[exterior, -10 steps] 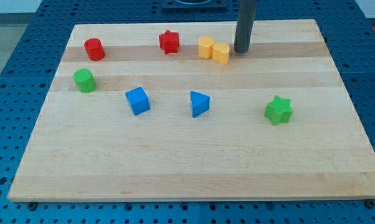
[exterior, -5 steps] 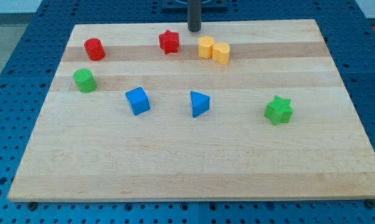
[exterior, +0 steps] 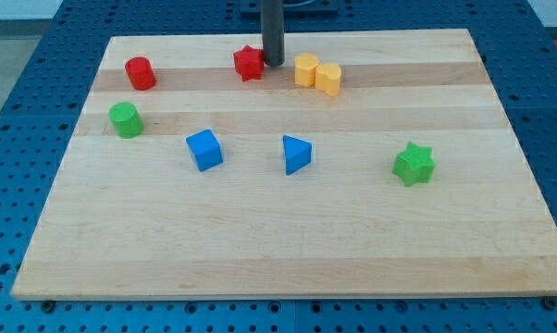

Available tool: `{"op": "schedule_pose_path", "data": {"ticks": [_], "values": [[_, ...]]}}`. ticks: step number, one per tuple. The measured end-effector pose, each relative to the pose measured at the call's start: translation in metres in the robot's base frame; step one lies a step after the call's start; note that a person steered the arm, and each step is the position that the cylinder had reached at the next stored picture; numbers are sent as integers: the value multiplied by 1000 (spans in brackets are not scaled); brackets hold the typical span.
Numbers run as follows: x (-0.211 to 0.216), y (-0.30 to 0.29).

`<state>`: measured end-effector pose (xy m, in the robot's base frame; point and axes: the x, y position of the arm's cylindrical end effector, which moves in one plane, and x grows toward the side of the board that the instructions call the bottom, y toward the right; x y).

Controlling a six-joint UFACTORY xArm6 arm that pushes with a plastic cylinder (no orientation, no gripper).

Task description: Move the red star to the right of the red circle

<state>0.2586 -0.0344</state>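
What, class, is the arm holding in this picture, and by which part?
Nothing is held. The arm ends in a bare rod; my tip stands against the view's right side of the red star, placed to push it, not grip it.

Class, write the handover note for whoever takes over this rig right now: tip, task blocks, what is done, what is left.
My tip sits against the red star's right side, between it and the yellow blocks.
The red circle lies far off toward the view's left, same row.
Done: tip placed for a leftward push.
Left: slide the star left until it rests just right of the circle.
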Motion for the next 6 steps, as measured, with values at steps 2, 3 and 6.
{"op": "schedule_pose_path", "data": {"ticks": [2, 3, 6], "values": [[4, -29], [4, -55], [5, -93]]}}
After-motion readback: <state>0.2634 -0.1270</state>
